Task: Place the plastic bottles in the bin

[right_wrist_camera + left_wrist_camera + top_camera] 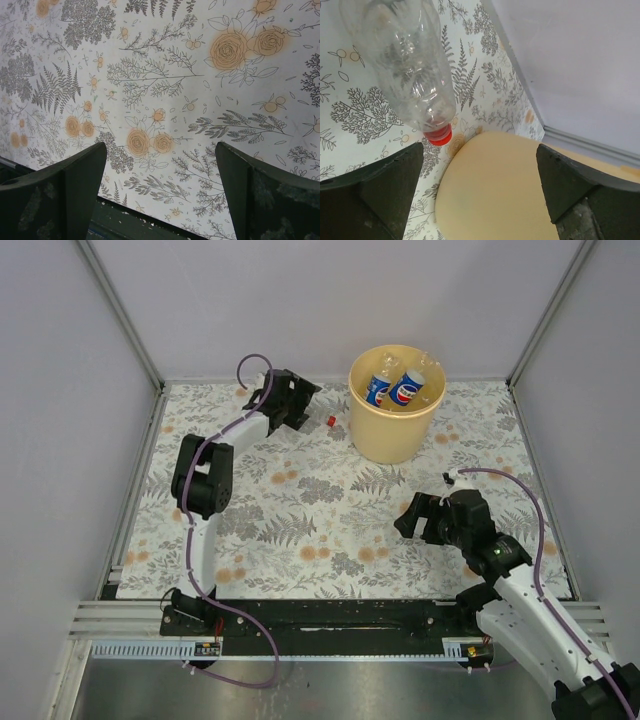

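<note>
The pale yellow bin (393, 430) stands at the back of the table. Inside it lie two blue-labelled plastic bottles (407, 388) and some clear ones. A clear bottle with a red cap (412, 65) lies on the cloth just left of the bin, its cap (330, 421) pointing at the bin wall (500, 195). My left gripper (308, 408) is open right beside this bottle; in the left wrist view my left gripper (480, 185) has nothing between its fingers and the bottle is ahead to the left. My right gripper (408, 518) is open and empty over the cloth.
A floral tablecloth (320, 500) covers the table, with grey walls on three sides. The dark front rail (125, 225) shows under my right gripper (160, 190). The left arm's elbow (203, 475) rises over the left part of the cloth.
</note>
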Controlling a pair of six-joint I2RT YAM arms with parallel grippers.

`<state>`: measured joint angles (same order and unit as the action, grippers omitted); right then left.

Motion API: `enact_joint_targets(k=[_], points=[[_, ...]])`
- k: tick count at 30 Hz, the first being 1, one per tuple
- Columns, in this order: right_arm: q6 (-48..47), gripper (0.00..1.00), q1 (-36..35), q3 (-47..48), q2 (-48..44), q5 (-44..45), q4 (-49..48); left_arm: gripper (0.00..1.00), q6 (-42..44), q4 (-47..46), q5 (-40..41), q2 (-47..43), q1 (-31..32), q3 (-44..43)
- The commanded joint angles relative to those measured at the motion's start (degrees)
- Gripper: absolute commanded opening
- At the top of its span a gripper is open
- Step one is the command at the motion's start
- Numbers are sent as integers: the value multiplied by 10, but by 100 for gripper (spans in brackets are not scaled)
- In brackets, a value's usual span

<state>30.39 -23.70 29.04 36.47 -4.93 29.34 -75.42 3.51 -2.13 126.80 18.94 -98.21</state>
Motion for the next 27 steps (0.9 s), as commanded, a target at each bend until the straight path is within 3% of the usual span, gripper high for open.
enact_joint_targets(k=[1,12,16,21,24,27], points=[[-11,99,-4,9,-3,-11,-18,98,-49,13,36,16,-15,-34],[-18,99,-4,19,23,-18,-23,98,-39,48,39,56,-16,-77],[-19,99,-4,17,21,-19,-26,98,-59,21,25,84,-20,-87],[-18,99,-4,16,25,-25,-23,94,-62,49,24,133,-21,-151],[-16,99,-4,15,18,-21,-21,86,-67,85,34,153,-20,-180],[-16,99,-4,15,12,-18,-16,72,-70,90,38,149,-21,-169]])
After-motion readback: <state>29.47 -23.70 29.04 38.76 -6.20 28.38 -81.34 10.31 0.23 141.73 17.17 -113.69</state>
